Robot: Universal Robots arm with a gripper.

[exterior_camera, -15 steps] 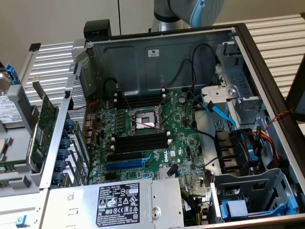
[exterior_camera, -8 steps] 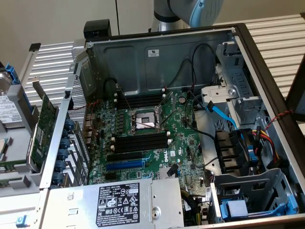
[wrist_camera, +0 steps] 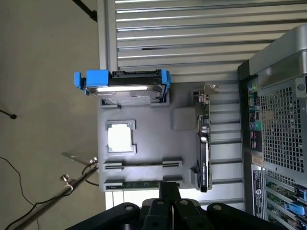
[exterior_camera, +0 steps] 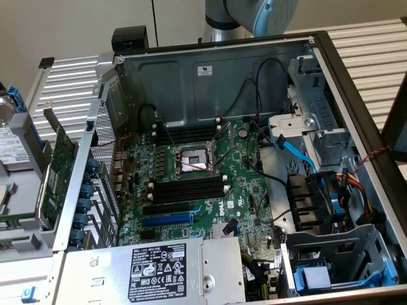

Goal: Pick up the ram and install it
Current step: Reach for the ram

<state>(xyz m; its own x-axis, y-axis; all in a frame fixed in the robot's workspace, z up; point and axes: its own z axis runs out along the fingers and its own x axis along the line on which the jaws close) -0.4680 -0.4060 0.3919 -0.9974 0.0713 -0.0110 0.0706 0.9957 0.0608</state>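
Black gripper (wrist_camera: 168, 188) pinched together, green ram (wrist_camera: 141, 184) edge-on in grey tray (wrist_camera: 153, 143), partly hidden

A: Finishes? Case wall (exterior_camera: 191, 76)?
B: Bare sheet metal, dull grey, smooth. Table slats (exterior_camera: 369, 44): ribbed metal, satin.
A: Motherboard (exterior_camera: 245, 184)?
B: Green laminate, slight sheen. Slots (exterior_camera: 187, 190) matt black plastic, end clips (exterior_camera: 151, 185) white plastic. Socket frame (exterior_camera: 191, 162) bright polished metal.
A: Blue cable (exterior_camera: 299, 152)?
B: Glossy plastic jacket.
A: Wrist view?
B: Tray (wrist_camera: 158, 139) matt grey plastic. Drive (wrist_camera: 127, 88) reflective metal face, rails (wrist_camera: 96, 79) blue plastic. Ram (wrist_camera: 139, 184) green board, gloss can't tell. Gripper (wrist_camera: 169, 187) matt black; plastic or coated metal, can't tell. Rear panel (wrist_camera: 283, 129) perforated grey metal.
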